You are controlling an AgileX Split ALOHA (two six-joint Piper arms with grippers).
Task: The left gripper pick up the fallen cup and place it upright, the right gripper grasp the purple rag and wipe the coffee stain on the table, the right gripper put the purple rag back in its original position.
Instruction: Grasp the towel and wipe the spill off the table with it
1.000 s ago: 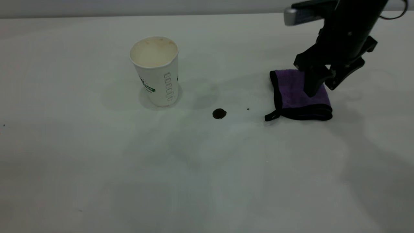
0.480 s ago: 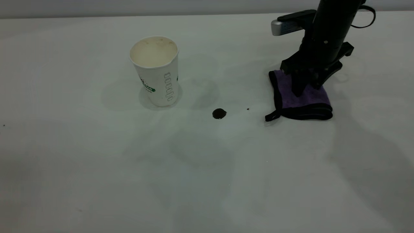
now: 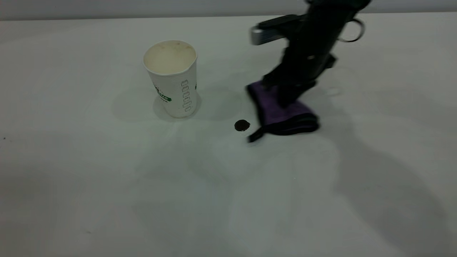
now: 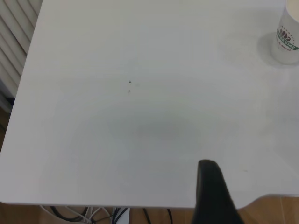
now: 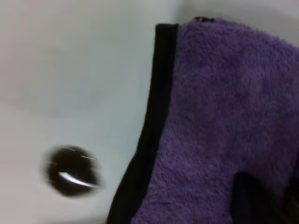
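The cup (image 3: pixel 173 82) stands upright on the white table (image 3: pixel 107 185), cream inside showing; it also shows in the left wrist view (image 4: pixel 287 39). My right gripper (image 3: pixel 289 95) is shut on the purple rag (image 3: pixel 284 113), pressing it down on the table. The rag's black-edged side lies just right of the coffee stain (image 3: pixel 242 125), apart from it. In the right wrist view the rag (image 5: pixel 224 116) fills the right half of the frame, with the stain (image 5: pixel 71 170) beside its black edge. My left gripper (image 4: pixel 212 186) hangs over the table's edge, far from the cup.
The rag's black loop (image 3: pixel 254 136) trails on the table just below the stain. A tiny dark speck (image 3: pixel 4 138) lies at the far left. Cables (image 4: pixel 93 214) hang below the table's edge in the left wrist view.
My right gripper came down onto the rag, closed on it and slid it left, to just beside the stain. The tiny speck near the rag is now covered. The cup has not moved.
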